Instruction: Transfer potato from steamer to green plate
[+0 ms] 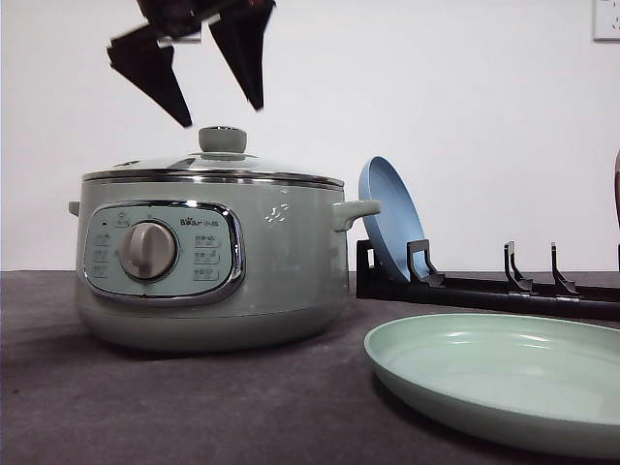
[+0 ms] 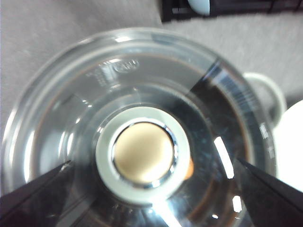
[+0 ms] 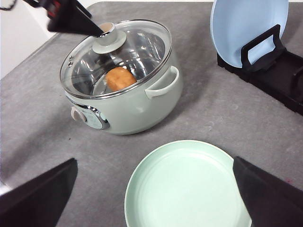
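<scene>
The sage-green steamer point(image 1: 208, 262) stands on the grey table with its glass lid point(image 2: 142, 137) on. Through the glass the orange-brown potato point(image 3: 120, 78) lies inside the pot. My left gripper point(image 1: 221, 111) hangs open just above the lid's knob point(image 1: 222, 139), its black fingers point(image 2: 28, 196) spread to either side of the knob point(image 2: 143, 152). The pale green plate point(image 1: 504, 378) lies bare in front and to the right of the steamer. My right gripper point(image 3: 151, 198) is open high above the plate point(image 3: 187, 187), holding nothing.
A black dish rack point(image 1: 484, 286) stands behind the plate, with a blue plate point(image 1: 390, 218) leaning upright in it near the steamer's right handle point(image 1: 356, 210). A white wall closes the back of the table.
</scene>
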You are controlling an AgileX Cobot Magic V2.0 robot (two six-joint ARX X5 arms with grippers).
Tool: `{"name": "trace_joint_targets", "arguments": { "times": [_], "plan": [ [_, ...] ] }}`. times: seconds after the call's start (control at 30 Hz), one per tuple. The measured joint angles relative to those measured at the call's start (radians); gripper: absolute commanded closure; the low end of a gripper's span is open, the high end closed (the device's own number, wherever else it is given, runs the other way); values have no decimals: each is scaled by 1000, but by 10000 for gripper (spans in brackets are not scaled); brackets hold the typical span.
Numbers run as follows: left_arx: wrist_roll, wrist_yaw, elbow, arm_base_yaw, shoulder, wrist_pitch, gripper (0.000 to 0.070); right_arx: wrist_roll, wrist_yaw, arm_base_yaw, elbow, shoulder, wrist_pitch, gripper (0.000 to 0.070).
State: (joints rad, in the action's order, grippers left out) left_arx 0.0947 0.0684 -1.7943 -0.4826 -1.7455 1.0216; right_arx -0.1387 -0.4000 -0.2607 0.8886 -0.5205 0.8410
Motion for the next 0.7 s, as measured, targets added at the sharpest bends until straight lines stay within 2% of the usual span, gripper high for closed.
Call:
{"name": "trace_joint_targets", "arguments": {
  "times": [0.37, 0.57, 0.7],
  "plan": [
    [19, -3, -1, -1, -43, -16, 11, 0, 0, 0, 0, 0, 0, 35],
    [20, -3, -1, -1, -45, -19, 164, 0, 0, 0, 0, 0, 0, 35],
    [20, -3, -1, -1, -45, -19, 308, 0, 0, 0, 0, 0, 0, 35]
  ]
}}
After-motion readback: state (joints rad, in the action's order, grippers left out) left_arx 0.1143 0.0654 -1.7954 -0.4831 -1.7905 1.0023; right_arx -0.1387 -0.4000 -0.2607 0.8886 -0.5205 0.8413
